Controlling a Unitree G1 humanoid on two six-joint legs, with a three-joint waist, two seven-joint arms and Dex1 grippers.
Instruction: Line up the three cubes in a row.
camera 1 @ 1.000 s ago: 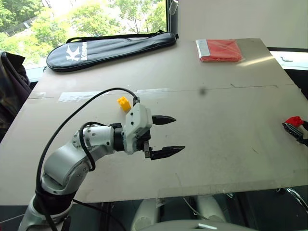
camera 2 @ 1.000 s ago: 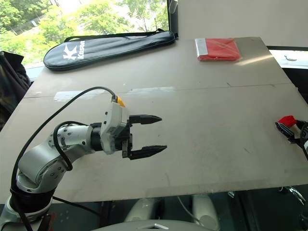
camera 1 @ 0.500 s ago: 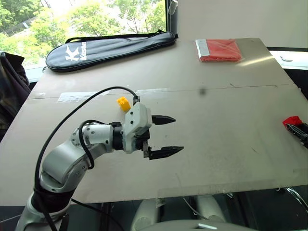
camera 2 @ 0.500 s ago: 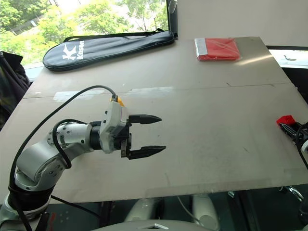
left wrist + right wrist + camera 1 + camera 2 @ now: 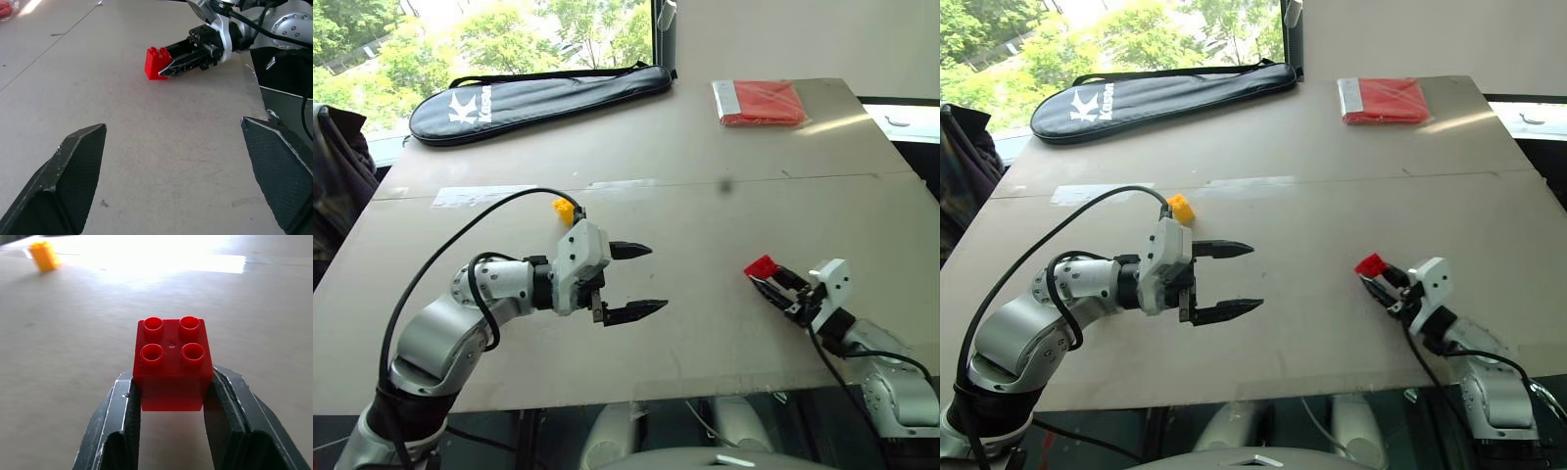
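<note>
Red cube (image 5: 172, 363) in right end effector (image 5: 766, 276)

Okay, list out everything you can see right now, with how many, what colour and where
Red cube: one, red, studs up, clamped between the right gripper's fingers over the near right part of the table.
Yellow cube: one, yellow, on the table just beyond the left gripper.
Racket bag: one, dark with white lettering, along the far left edge of the table.
Flat packet: one, red with a pale end, far right of the table.
Table: one, pale grey-beige top with tape strips across it.
Dark cloth: one bundle, past the table's left edge.
Left gripper: one, black fingers, open, nothing held.
Right gripper: one, black fingers, shut on the red cube.
</note>
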